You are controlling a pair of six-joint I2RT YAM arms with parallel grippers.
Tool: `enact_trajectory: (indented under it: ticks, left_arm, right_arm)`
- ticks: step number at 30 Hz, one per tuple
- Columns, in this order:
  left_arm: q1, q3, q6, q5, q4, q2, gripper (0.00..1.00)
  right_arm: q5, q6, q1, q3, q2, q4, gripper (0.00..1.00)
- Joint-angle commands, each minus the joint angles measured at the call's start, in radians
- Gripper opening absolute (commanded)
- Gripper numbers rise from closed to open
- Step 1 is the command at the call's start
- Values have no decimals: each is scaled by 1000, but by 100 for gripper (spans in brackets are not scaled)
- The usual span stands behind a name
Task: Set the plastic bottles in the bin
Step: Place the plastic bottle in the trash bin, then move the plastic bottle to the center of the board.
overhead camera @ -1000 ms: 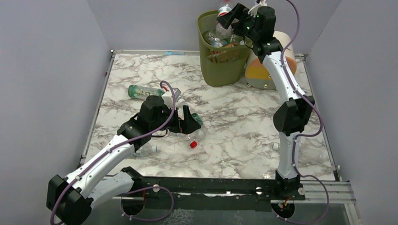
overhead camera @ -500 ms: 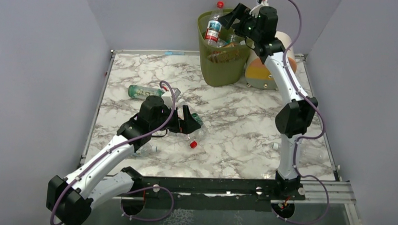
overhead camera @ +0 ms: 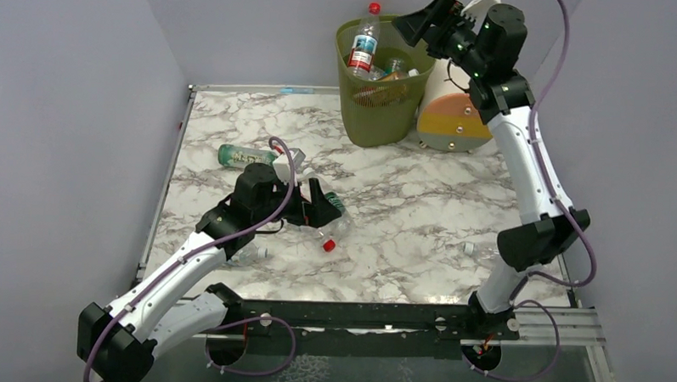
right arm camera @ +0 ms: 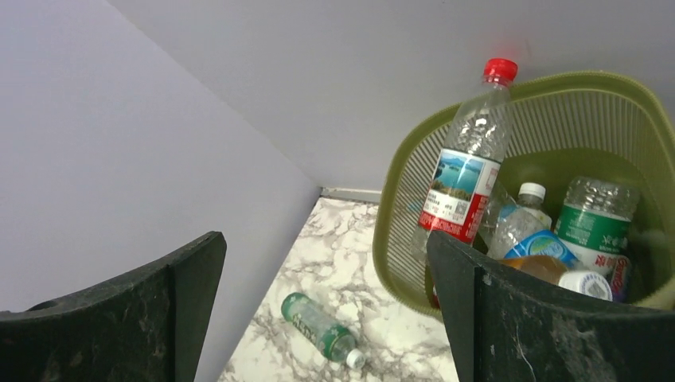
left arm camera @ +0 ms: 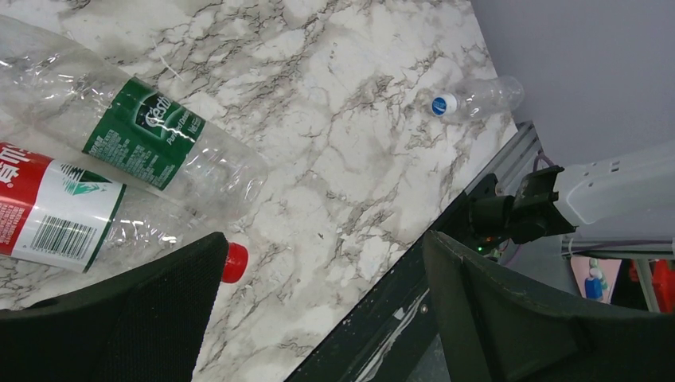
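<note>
One marble-patterned worktop [overhead camera: 419, 211] carries the tall olive-green mesh bin [overhead camera: 380, 124] at its far edge. Clear plastic bottles stand inside it, a red-capped bottle [overhead camera: 363, 43] tallest. The right claw [overhead camera: 424, 22] hangs open and empty beside the rim. The left claw [overhead camera: 324, 209] is spread open, empty, over a lying green-labelled bottle [left arm camera: 159, 143] and red-labelled bottle [left arm camera: 64, 211].

High rear view of table [overhead camera: 402, 210]; left wrist close above it, right wrist over bin [right arm camera: 573, 119].
</note>
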Motion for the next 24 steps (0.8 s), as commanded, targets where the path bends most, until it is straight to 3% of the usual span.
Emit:
enact_trajectory:
  ticks: [1, 11, 17, 24]
  left_arm:
    - [-6, -1, 8, 39, 68, 6, 99]
    - [-55, 25, 6, 124, 212, 144, 99]
    - [-221, 92, 21, 76, 293, 294, 99]
    - [-426, 241, 111, 33, 428, 559, 99]
  right_arm:
    - [30, -43, 3, -115, -147, -93, 99]
    - [122, -52, 3, -393, -489, -221, 99]
    - [239, -83, 3, -448, -535, -361, 99]
    - [157, -63, 3, -422, -568, -349, 99]
